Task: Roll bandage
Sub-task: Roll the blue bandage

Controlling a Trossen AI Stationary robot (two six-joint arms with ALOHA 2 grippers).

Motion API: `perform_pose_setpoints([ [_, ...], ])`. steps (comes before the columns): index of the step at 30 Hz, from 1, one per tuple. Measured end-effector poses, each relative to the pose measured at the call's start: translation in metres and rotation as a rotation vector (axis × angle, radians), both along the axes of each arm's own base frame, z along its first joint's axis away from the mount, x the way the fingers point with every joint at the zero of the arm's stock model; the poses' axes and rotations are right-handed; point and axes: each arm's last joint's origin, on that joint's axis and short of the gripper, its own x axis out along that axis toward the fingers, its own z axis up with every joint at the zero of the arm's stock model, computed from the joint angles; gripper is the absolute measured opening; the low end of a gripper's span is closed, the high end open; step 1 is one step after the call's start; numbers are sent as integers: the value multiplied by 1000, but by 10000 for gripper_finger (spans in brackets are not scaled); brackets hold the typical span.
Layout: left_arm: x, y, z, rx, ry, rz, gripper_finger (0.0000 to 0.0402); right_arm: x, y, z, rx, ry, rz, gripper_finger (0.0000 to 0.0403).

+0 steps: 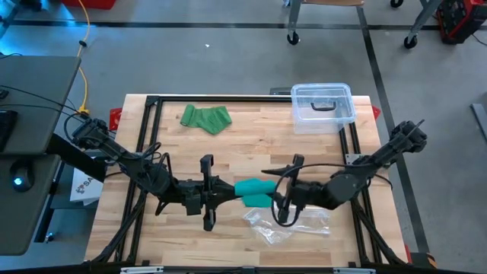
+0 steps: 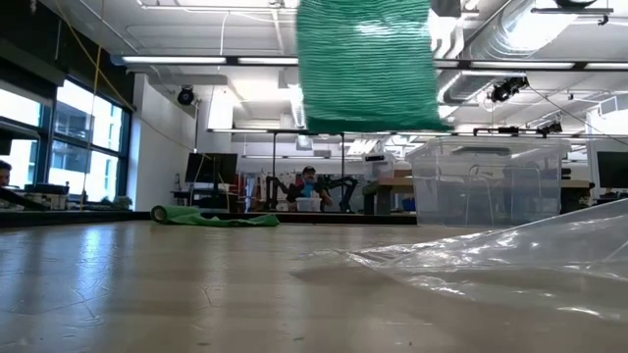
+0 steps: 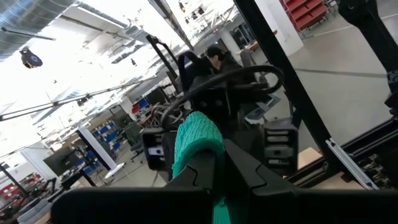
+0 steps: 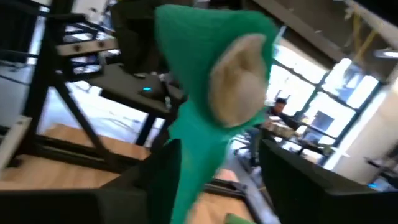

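I see the teal bandage (image 1: pixel 255 192) lifted off the table just beside the plastic wrapper (image 1: pixel 285 223), left gripper (image 1: pixel 222 195) clamped on one end, right gripper (image 1: pixel 278 199) fingers apart around the other; I'd keep tension even while rolling.

Two dark jointed arms trailing thin black cables.

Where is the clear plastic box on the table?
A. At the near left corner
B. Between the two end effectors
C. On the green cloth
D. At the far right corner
D: in the high view the clear plastic box sits at the far right corner of the table.
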Motion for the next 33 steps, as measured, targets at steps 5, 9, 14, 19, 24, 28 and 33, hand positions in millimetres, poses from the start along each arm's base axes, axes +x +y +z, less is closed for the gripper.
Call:
perform_pose_setpoints([
  [5,0,-1,0,-14,-1,-23,6,-5,2,6,-24,-27,-42,97],
  [9,-1,-4,-1,-61,5,-94,6,-5,1,9,-86,-27,-72,16],
  [14,-4,-9,-1,-100,17,-123,6,-8,-1,16,-135,-63,-113,11],
  [19,-7,-15,-1,-125,12,-168,6,-5,-6,16,-187,-29,-170,3],
  [24,-9,-18,2,-131,-12,-238,6,2,-14,8,-182,29,-202,1],
  [28,-10,-18,2,-130,-12,-229,6,4,-15,3,-152,46,-160,1],
  [33,-10,-19,4,-103,-38,-208,6,4,-8,-2,-116,57,-43,0],
])
